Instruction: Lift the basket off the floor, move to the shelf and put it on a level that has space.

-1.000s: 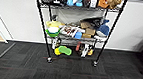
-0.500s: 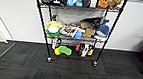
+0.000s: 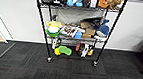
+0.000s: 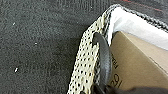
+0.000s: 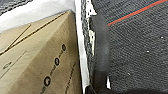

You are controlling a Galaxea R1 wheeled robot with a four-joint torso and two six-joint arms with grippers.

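Dark carpet floor (image 3: pixel 19 68) is stretching ahead to the shelf (image 3: pixel 74 37) — I'm carrying the basket (image 4: pixel 86 65), box (image 5: pixel 32 57) inside, low between both wrists; finger state I cannot tell. Next: closing in, raising it.

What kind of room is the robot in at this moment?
Probably an office or a storage corner of one. The floor is dark carpet tiles, the wall is plain white, and a black wire shelf on small wheels stands against it, its tiers crowded with mixed goods.
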